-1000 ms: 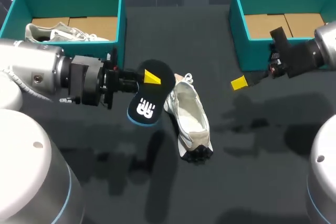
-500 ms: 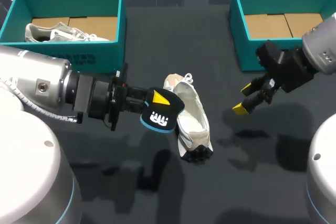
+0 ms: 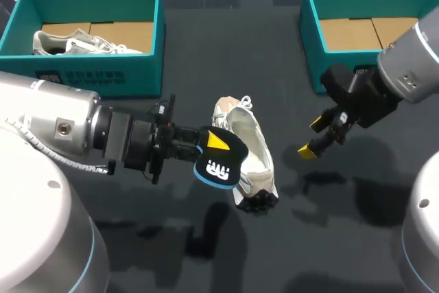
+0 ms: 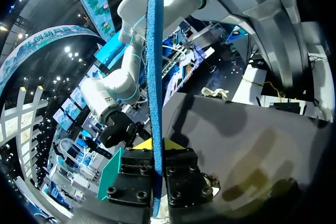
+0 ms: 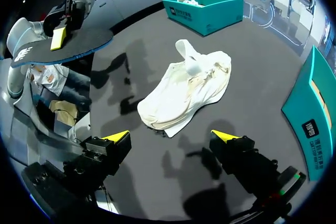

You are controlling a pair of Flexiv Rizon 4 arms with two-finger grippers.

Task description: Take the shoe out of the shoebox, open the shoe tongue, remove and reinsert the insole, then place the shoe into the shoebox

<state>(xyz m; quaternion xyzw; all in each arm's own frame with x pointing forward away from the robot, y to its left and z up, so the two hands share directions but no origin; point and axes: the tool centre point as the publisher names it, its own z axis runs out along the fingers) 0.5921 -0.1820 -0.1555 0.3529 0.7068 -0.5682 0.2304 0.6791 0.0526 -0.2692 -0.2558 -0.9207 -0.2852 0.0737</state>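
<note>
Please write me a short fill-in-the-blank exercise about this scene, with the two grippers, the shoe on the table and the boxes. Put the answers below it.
1. The left gripper is shut on the black foam ____ with a blue edge.
2. The right gripper hovers beside the white fabric shoe with its fingers ____.
3. A second pale shoe lies in the teal cardboard box on my ____ side.

Missing words: insole; open; left.

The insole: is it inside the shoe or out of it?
Out. The left gripper is shut on the insole and holds it in the air, apart from the shoe.
</note>
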